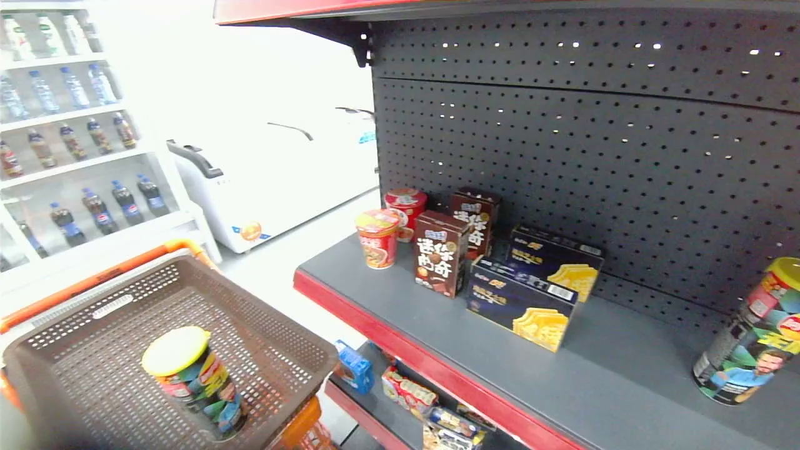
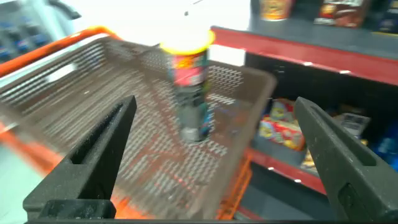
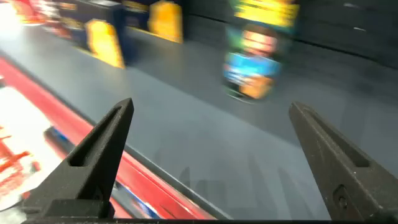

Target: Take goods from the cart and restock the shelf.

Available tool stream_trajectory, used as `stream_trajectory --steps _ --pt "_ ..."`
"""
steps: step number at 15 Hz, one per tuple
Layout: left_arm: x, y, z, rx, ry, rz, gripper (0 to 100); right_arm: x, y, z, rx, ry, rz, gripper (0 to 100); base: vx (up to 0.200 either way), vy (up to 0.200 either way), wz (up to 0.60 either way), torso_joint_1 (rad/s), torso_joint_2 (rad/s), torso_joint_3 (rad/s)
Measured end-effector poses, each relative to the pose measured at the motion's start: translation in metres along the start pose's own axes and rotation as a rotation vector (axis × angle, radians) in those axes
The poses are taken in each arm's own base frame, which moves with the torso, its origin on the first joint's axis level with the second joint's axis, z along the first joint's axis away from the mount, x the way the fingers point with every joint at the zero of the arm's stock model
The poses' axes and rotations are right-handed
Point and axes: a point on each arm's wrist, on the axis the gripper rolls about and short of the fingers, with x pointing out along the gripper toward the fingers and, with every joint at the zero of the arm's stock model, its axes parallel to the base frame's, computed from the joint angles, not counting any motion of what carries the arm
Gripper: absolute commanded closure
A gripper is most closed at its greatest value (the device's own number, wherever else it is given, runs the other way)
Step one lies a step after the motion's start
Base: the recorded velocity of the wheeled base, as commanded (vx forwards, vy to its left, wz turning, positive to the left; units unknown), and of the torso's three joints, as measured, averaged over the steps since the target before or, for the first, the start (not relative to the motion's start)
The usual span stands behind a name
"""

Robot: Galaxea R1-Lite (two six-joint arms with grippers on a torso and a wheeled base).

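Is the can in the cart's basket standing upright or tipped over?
Upright. The can stands on its base on the basket floor, yellow lid on top, touching no wall.

We see our left gripper [image 2: 214, 102], its 2 black fingers [image 2: 93, 158] spread wide, facing a brown perforated plastic basket [image 2: 68, 93] where 1 tall colourful yellow-lidded can [image 2: 189, 87] stands upright.

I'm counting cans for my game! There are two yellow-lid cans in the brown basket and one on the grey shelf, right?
Not quite: the brown basket holds just one yellow-lid can, as the head view shows. A second can does stand on the grey shelf.
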Motion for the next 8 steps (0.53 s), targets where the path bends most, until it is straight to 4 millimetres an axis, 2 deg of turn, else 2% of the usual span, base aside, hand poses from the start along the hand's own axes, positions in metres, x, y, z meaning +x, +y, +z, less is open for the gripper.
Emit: stream_trajectory --steps 1,5,6,8 --pt "0.0 0.0 0.0 -0.004 0.0 0.001 0 0.0 0.0 0.0 0.0 0.0 0.0 0 0.0 0.0 0.6 0.007 0.0 0.007" --pt "-0.001 0.0 0.002 0.016 -0.005 0.003 0 0.0 0.0 0.0 0.001 0.0 0.0 0 0.0 0.0 0.0 0.0 0.0 0.0" --pt "-0.004 0.0 0.011 0.036 -0.025 0.0 0 0.0 0.0 0.0 0.001 -0.001 -0.001 0 0.0 0.0 0.0 0.0 0.0 0.0" --pt "-0.012 0.001 0.046 0.06 -0.065 0.0 0 0.0 0.0 0.0 0.001 0.0 0.0 0 0.0 0.0 0.0 0.0 0.0 0.0"
